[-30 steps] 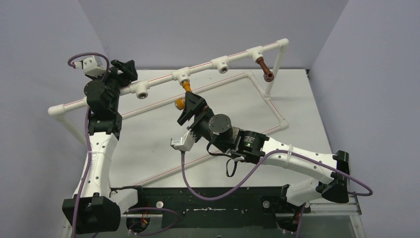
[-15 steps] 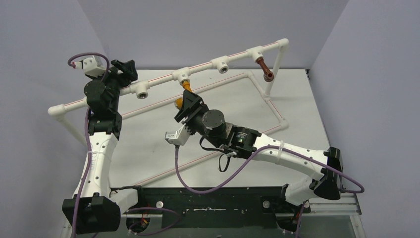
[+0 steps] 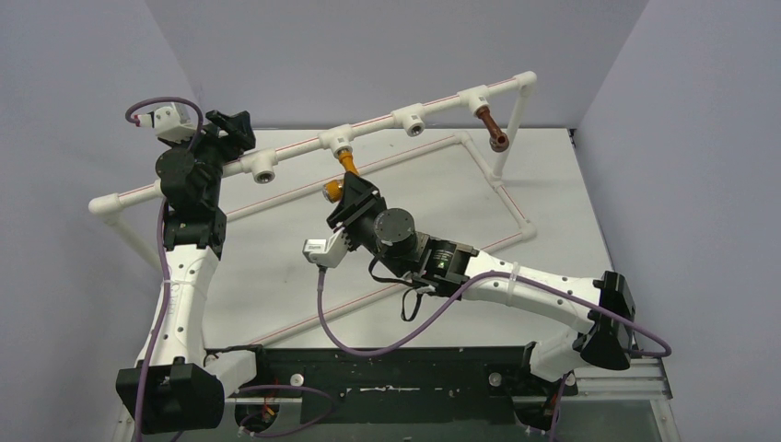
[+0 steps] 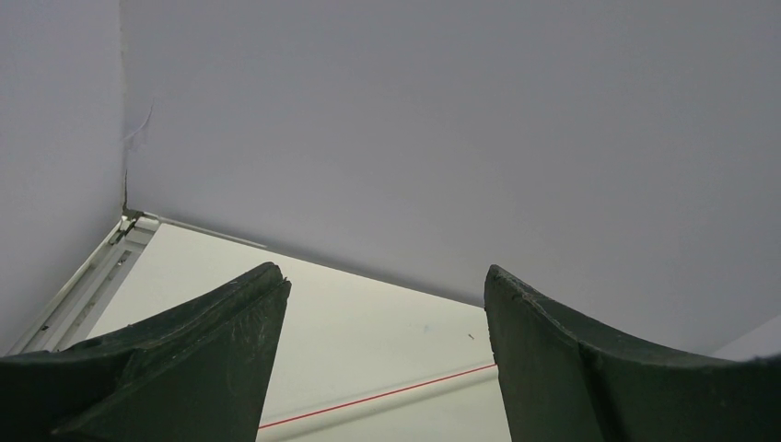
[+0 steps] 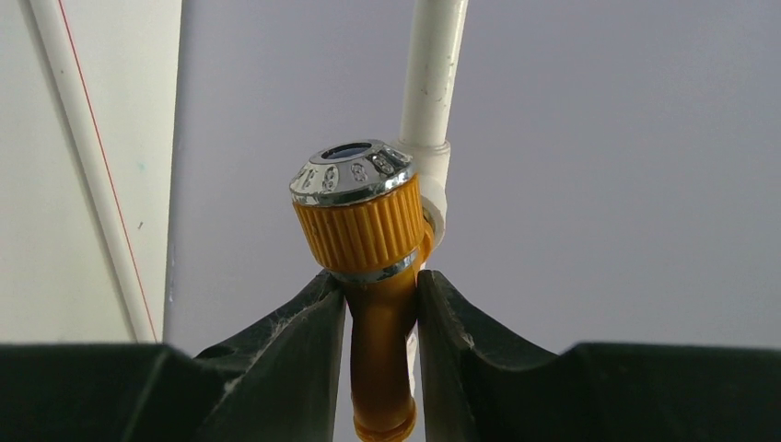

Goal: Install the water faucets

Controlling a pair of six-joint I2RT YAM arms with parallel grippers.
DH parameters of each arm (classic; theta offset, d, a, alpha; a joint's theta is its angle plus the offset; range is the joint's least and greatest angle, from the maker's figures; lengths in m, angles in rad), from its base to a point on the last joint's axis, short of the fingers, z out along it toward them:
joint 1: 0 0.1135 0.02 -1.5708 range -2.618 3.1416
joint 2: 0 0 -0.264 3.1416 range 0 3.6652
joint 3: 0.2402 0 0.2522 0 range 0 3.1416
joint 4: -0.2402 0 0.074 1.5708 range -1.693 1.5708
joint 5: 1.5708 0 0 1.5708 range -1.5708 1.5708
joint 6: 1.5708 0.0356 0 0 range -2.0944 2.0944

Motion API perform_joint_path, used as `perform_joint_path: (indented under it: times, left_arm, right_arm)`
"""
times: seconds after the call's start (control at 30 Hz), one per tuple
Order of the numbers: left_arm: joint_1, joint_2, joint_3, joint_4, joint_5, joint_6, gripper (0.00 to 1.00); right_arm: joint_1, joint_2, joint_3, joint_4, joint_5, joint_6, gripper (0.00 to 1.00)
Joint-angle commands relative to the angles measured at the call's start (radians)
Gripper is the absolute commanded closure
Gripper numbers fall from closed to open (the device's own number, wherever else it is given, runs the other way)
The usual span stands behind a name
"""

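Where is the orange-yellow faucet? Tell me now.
Top view, left of centre: the orange-yellow faucet hangs from the second tee socket from the left on the pipe frame, its neck clamped in the right gripper.

right gripper (image 5: 382,293) now pinched onto the neck of the orange-yellow faucet (image 5: 361,221), jaws no longer spread either side of it, wrist camera (image 3: 322,250) swung further left below the faucet, right arm (image 3: 516,290) shifted leftward, its elbow nearer the faucet
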Motion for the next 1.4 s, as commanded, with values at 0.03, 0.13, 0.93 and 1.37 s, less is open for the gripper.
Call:
perform_joint_path:
  times: [0.03,0.13,0.93,1.37]
  left_arm:
    - [-0.005,0.101,-0.13,-0.435,0.078,0.013,0.24]
    - [-0.005,0.099,-0.129,-0.434,0.078,0.013,0.25]
    - [-0.003,0.08,-0.134,-0.423,0.101,0.004,0.25]
    - [-0.005,0.071,-0.139,-0.418,0.108,0.002,0.25]
  right_arm:
    - [0.023,-0.009,-0.032,0.313,0.034,0.256,1.0]
    - [0.026,-0.01,-0.061,0.438,0.05,0.44,1.0]
    - [-0.043,-0.018,-0.248,0.927,0.381,1.927,1.0]
    - [-0.07,-0.021,-0.257,0.736,0.419,2.633,1.0]
